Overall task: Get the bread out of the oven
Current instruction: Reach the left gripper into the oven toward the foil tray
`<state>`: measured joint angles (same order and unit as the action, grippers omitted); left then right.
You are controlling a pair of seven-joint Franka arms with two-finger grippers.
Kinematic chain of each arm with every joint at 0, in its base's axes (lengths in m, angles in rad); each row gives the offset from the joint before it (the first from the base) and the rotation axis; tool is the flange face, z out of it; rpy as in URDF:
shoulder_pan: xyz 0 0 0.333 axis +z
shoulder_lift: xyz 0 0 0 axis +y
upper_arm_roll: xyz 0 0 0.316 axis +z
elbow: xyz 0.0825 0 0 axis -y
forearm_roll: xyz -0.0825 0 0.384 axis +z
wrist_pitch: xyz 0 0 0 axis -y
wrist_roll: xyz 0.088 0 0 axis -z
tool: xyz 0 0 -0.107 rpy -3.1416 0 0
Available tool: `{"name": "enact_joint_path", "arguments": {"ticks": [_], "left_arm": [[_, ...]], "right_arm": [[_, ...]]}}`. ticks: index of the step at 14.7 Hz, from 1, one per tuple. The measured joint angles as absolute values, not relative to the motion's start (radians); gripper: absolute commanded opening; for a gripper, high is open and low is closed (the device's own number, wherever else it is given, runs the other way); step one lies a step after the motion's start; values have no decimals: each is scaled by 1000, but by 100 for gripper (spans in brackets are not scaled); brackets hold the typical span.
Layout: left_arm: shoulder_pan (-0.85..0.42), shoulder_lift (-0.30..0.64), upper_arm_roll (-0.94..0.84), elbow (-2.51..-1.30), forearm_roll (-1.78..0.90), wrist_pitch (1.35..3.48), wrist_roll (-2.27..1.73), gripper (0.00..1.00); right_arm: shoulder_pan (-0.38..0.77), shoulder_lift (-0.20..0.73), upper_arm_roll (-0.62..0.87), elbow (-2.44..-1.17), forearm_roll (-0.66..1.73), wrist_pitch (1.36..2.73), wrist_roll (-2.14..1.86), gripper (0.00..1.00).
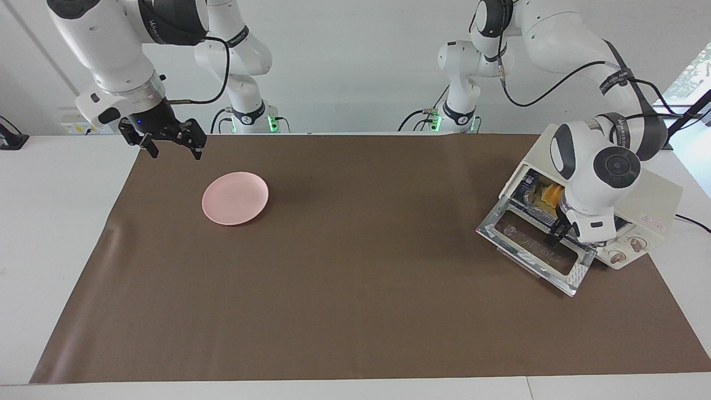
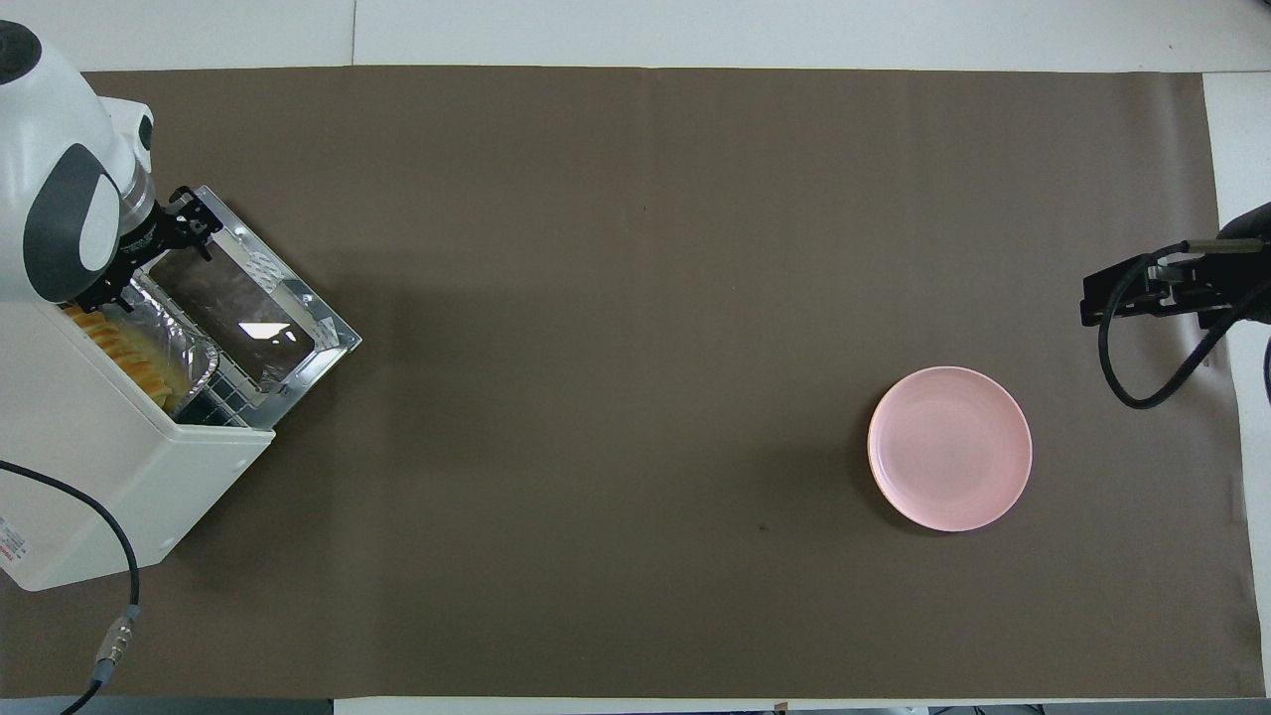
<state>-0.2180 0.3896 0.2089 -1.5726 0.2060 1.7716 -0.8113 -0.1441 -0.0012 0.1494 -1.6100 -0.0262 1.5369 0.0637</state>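
Here your left claw (image 2: pixel 149 248) hung, fingers apart and empty, over the lowered glass door at the mouth of the boxy cream-white toaster oven (image 1: pixel 655 200). The small ridged golden loaf of bread (image 2: pixel 129 356) lay inside in its crinkled silver foil tray (image 2: pixel 184 343). You did best to go in low and straddle the loaf, not the foil. Your arm hid most of the loaf. Your right claw (image 1: pixel 166 139) waited, spread, near the round pink plate (image 1: pixel 235 198).

Facing camera looks high across the table (image 1: pixel 355 278); overhead looks steeply down it.
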Motion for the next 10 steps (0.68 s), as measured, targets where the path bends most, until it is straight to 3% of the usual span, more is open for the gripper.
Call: {"name": "enact_joint_path", "arguments": {"ticks": [10], "left_arm": [[-235, 366, 206, -1716, 207, 1892, -908, 100]], "right_arm": [[-144, -1, 149, -1610, -26, 1537, 64, 100]]}}
